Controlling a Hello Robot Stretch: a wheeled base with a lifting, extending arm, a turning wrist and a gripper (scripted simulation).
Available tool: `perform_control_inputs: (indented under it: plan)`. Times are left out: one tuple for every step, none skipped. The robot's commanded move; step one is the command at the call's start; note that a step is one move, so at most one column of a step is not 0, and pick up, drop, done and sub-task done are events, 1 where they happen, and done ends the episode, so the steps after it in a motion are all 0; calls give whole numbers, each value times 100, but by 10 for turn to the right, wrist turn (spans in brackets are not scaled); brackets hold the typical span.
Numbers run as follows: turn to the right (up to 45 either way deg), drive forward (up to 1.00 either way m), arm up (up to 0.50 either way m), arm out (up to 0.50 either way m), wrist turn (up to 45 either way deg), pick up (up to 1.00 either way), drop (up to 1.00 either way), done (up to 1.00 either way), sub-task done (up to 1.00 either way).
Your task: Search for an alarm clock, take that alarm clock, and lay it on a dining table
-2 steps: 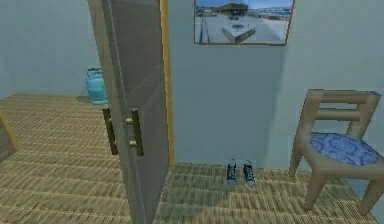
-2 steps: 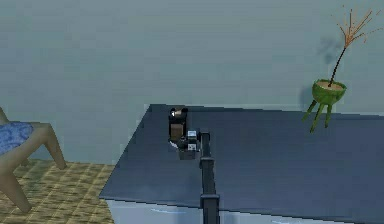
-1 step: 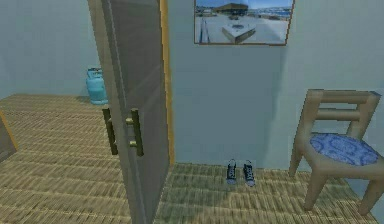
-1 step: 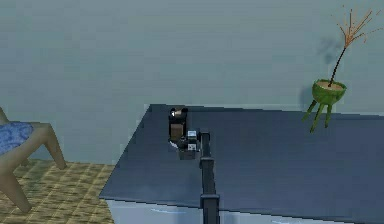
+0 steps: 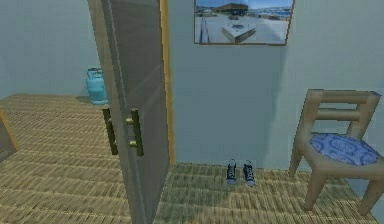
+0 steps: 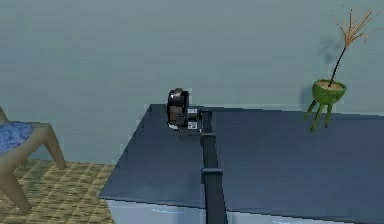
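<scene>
Beside the wooden chair (image 6: 25,135) with the blue patterned seat, on its side away from the wall corner, stands a low cabinet with a dark blue-grey top (image 6: 290,160). Across this top the arm (image 6: 212,180) reaches, and the gripper (image 6: 180,118) is at the far edge of the cabinet, on the end nearer to the chair. Right at the gripper's far end there is a small dark round thing (image 6: 178,98) with a paler face. Its shape could be that of an alarm clock, but I cannot say this for sure. It is seen against the cabinet top and the wall, so I cannot tell whether the gripper holds it, or whether the fingers are released or grasping. Far from the chair, at the other end of the same top, stands a green pot on little legs (image 6: 326,95) with thin reddish twigs.

On the other side of the chair, a pair of dark shoes (image 5: 240,173) lies on the floor by the wall. Above them hangs a framed picture (image 5: 244,20). Beyond the shoes a grey door (image 5: 135,90) stands ajar, and past it, well apart from the chair, stands a light blue cylinder (image 5: 95,86).
</scene>
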Motion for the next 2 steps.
perform_control_inputs:
  plan:
    - [0, 0, 24, 0, 0, 0, 0, 0, 0]
    - [0, 0, 0, 0, -450, 0, 0, 0, 0]
